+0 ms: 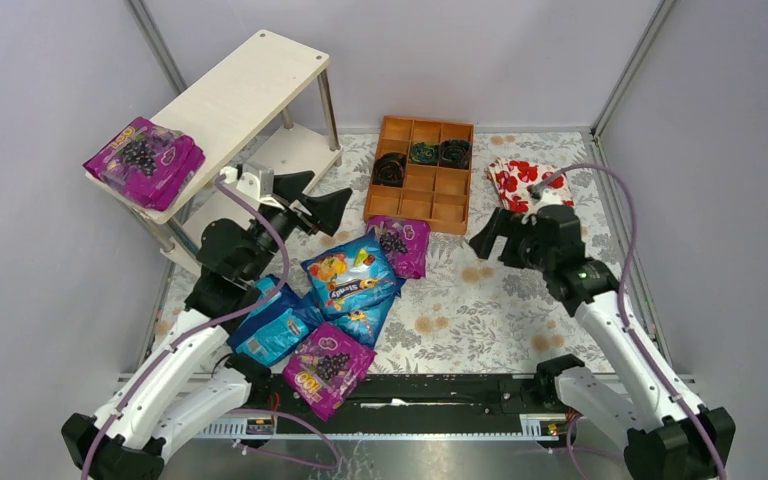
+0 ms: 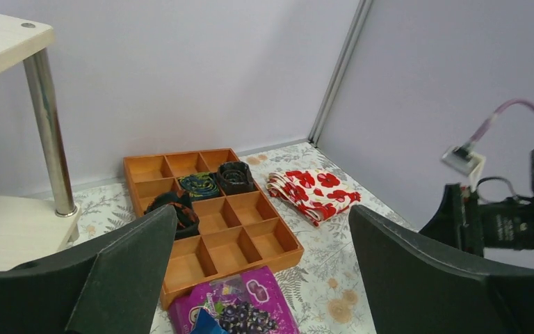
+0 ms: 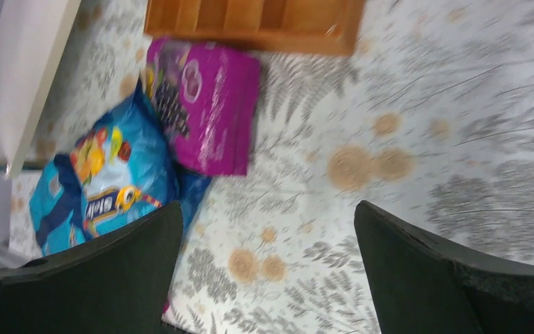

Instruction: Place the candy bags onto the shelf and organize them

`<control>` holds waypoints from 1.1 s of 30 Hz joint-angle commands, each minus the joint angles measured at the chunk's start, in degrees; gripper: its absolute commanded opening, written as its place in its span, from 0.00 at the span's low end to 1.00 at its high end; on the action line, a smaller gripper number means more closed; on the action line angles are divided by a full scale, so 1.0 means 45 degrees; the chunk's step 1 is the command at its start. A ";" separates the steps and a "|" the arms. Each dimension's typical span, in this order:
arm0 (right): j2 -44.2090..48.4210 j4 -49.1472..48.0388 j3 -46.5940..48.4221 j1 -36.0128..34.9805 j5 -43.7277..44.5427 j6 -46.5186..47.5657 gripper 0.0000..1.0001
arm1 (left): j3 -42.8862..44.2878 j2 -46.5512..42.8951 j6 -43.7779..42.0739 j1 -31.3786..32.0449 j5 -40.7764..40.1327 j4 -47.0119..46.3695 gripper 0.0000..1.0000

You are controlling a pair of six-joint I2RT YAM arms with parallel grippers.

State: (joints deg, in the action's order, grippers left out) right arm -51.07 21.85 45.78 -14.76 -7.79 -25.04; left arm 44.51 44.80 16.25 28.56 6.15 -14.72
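Left tool (image 1: 312, 197) and right tool (image 1: 488, 240) spread, empty; most candy bags (image 1: 350, 290) unshelved.
Top view: a purple stack (image 1: 143, 160) sits at the shelf (image 1: 230, 95) end, upper left, and a careless pass might knock it off; the rest are piled lower centre on the desk (image 1: 500, 300), with a yellow "100" legible. Left wrist: purple bag (image 2: 250, 306) at the bottom edge, print unreadable. Right wrist: blurred; the overlapping glossy packs (image 3: 208, 111) may slip.

bright even light, soft faint shadows, top view sharp, right wrist view motion-blurred
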 commanded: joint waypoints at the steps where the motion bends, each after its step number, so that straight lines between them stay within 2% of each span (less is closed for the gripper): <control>1: -0.0301 -0.1826 -0.0949 -0.2144 -0.0447 -0.1667 1.00 | 0.0260 -0.0078 -0.0133 0.0132 0.0209 -0.0555 0.99; 8: -0.1838 -0.3803 -0.1569 -0.6457 0.0781 -0.3801 1.00 | 0.0268 -0.0343 -0.0193 0.0197 -0.0966 -0.0225 0.99; 18: -0.6069 -0.4292 -0.0011 -1.2243 0.2258 -0.8183 1.00 | 0.0496 -0.0370 -0.0224 0.0197 -0.2102 0.0307 0.99; 22: -0.6936 -0.3372 0.0545 -1.3168 0.2798 -0.9430 1.00 | 0.0460 -0.0335 -0.0163 0.0197 -0.2405 0.0339 0.99; 26: -0.7692 -0.4713 0.0184 -1.3463 0.2217 -1.0525 1.00 | 0.0484 -0.0264 -0.0034 0.0187 -0.2436 0.0380 0.99; 33: -0.8924 -0.5115 0.0813 -1.3477 0.2775 -1.1024 0.99 | 0.0426 -0.0305 0.0096 0.0213 -0.2553 0.0381 0.99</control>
State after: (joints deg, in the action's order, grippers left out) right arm -89.27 1.61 45.80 -75.00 0.99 -71.22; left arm 44.53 43.75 16.36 29.21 -4.05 -11.99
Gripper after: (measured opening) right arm 0.995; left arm 0.988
